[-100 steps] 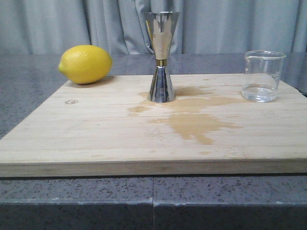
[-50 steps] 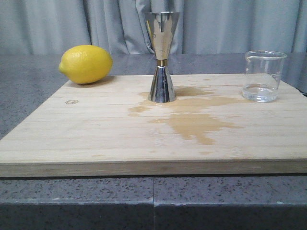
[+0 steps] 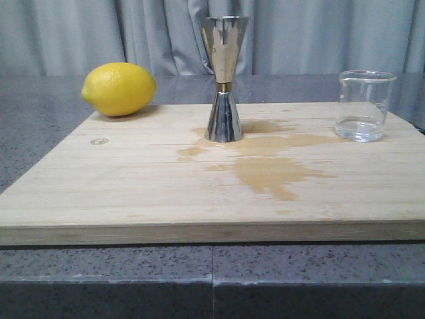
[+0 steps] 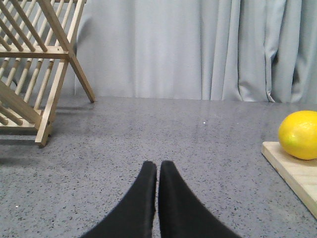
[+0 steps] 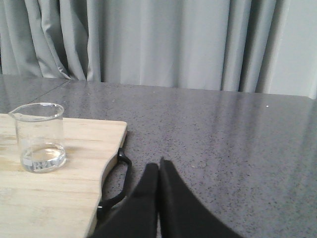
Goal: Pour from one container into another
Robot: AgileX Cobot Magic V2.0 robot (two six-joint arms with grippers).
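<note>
left fingers (image 4: 157, 171) pressed together, right fingers (image 5: 158, 173) likewise, both empty

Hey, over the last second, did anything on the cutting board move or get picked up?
Nothing visibly changed. The lemon, the steel jigger and the glass beaker stand where they were on the wooden board, and the wet stain looks the same. Neither end effector appears in the front view.
</note>
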